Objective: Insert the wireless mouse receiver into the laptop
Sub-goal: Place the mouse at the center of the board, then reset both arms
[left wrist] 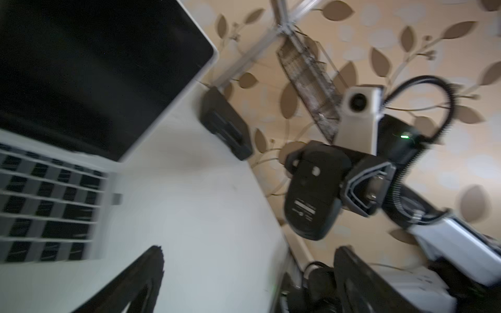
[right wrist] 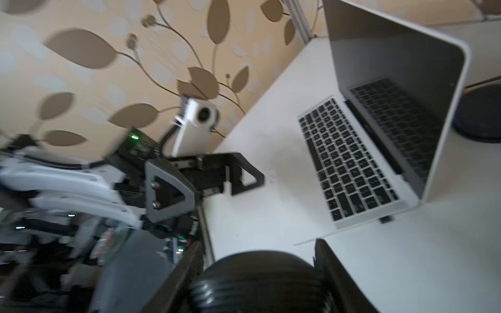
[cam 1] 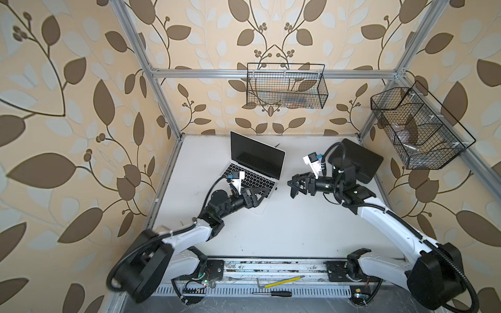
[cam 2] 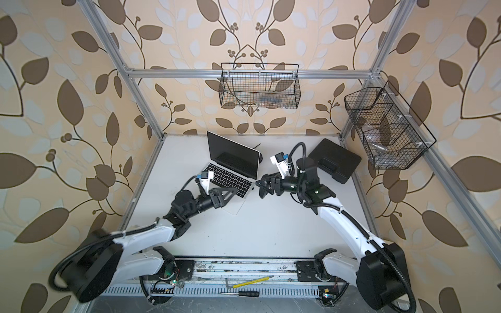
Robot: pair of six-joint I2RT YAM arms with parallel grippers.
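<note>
We see receiver (right wrist: pixel 386 219) plugged into laptop (cam 1: pixel 254 168) side edge, lower right of right wrist view; insertion looks done. Left gripper (cam 1: pixel 259 196) mid-frame over laptop corner, jaws wide, empty. Right gripper (cam 1: pixel 295 185) clamps mouse (left wrist: pixel 311 195). We judge only setting the mouse down and retreat remain.

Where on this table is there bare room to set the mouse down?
The widest bare patch of table lies mid-table, bordered by the laptop behind and the rail in front. Crowded: the back, where laptop, right gripper holding the mouse and black case sit.
</note>
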